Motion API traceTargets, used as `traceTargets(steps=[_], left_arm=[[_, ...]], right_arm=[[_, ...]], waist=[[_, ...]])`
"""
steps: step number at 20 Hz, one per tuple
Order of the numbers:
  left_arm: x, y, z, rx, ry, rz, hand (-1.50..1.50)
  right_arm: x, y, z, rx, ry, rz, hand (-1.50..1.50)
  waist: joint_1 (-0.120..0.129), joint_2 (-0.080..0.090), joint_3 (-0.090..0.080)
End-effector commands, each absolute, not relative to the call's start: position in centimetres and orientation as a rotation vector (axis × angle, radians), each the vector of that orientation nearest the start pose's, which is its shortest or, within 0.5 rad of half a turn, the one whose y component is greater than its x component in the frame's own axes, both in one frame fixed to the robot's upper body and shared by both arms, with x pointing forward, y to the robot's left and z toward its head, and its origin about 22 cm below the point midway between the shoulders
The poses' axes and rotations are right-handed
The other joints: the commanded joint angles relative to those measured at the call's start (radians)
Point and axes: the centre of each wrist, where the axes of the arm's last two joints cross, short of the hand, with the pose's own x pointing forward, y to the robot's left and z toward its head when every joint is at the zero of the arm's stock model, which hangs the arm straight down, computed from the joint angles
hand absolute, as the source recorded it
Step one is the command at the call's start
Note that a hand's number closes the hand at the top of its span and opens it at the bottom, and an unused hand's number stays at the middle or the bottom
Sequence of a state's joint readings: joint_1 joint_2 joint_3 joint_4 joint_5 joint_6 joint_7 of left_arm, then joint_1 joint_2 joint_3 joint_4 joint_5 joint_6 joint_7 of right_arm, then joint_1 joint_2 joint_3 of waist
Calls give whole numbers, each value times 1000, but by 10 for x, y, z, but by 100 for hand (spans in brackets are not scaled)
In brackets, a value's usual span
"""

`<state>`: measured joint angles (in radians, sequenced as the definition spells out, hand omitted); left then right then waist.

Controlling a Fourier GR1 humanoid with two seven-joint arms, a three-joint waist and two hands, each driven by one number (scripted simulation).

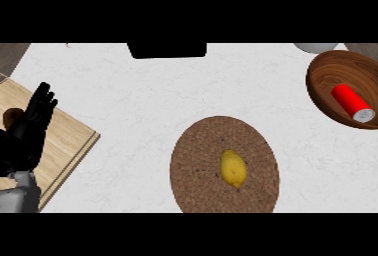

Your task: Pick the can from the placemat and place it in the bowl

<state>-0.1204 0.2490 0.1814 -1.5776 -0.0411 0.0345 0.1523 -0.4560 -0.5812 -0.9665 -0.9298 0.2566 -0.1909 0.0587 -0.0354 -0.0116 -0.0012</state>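
Head view, looking steeply down. The red cylindrical can with a pale metal end [352, 102] lies on its side inside the dark brown wooden bowl [325, 75], at about 2 o'clock from the middle of the scene. Its long axis runs from upper left to lower right, and the pale end points toward 5 o'clock. It rests against the bowl's inner wall, low on the right, which suits a round body that has settled into the hollow. Judged from this position, the placing step looks complete.

No brand, label or legible writing shows on the can; the body is plain red.

The round, brown woven placemat [221, 135] lies on the white marbled counter [133, 100] at 6 o'clock, well apart from the bowl. It carries only a yellow lemon-shaped fruit [234, 168], lying lengthwise near its centre.

The left hand [29, 125], black on a grey forearm, shows at 9 o'clock over a light wooden cutting board [70, 145]. Its fingers are straight and point up; it is released, holds nothing and is at rest. A small dark round object beside it is too hidden to name.

The right hand does not appear.

At 12 o'clock a black rectangular object [167, 50] sits at the counter's far edge. At 1 o'clock the rim of a pale rounded vessel [316, 47] is partly cut off.
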Motion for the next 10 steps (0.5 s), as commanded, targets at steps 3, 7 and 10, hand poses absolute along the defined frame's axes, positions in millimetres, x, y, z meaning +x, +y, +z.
traceTargets(steps=[3, 7, 10], left_arm=[[266, 311, 65, 353, -1556, -53, 0], [266, 316, 64, 361, -1573, -62, 0], [262, 307, 81, 345, -1564, -60, 0]], right_arm=[[172, -548, 90, -911, -1450, -697, -150], [129, -528, 79, -902, -1498, -698, -150], [98, -524, 98, -906, -1519, -688, -150]], waist=[[4, 3, 1], [14, 6, 0], [18, 5, 1]])
